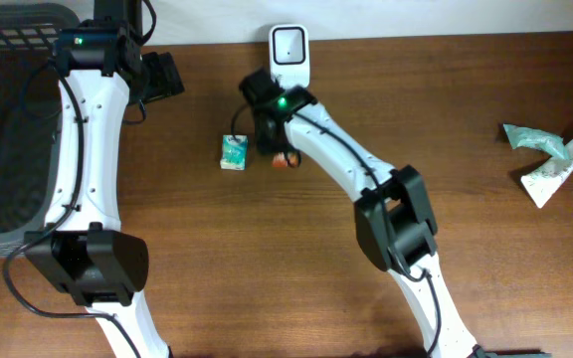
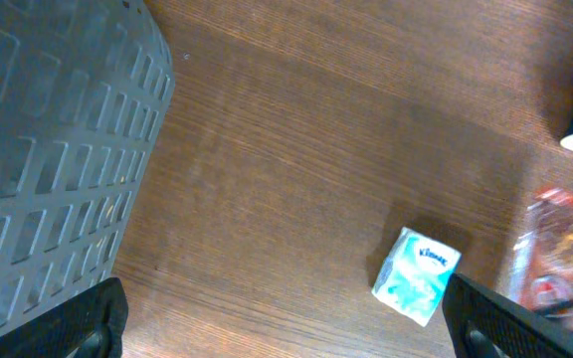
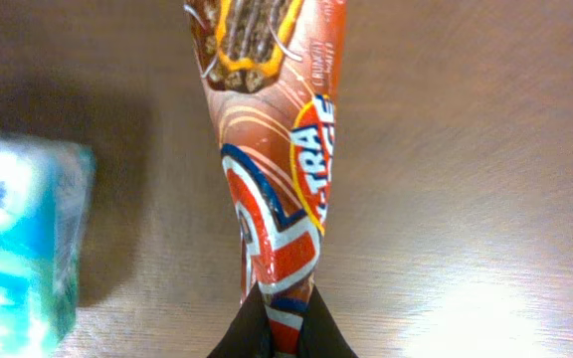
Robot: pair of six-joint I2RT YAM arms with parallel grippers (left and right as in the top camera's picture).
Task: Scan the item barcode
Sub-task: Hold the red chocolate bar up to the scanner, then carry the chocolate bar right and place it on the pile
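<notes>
We see the right pincer point(image 3: 279, 336) squeezed tight on the thin end of a snack packet point(image 3: 272, 169). The packet is red and orange, with a picture of a chocolate bar at its far end. It sticks straight out from the two black fingertips, over the brown table point(image 1: 446, 89). We cannot tell if it lies on the wood or hangs just above it.

From above, we see the right arm reach across the table. Its pincer is just in front of the white scanner point(image 1: 289, 50), which stands at the back edge of the table. The packet is under the pincer, near the scanner but not touching it.

Just beside the packet, on the left arm's side, lies a small blue and white tissue pack point(image 1: 234, 151). The two do not touch.

The left pincer point(image 2: 286, 333) is wide open and holds nothing. It hangs near a dark grey basket point(image 1: 3, 119) at the left side of the table. Its camera looks down on the basket wall, the tissue pack and the packet.

Far to the right lie a green pouch point(image 1: 531, 138) and a white tube point(image 1: 557, 171), close together and well apart from the rest.
</notes>
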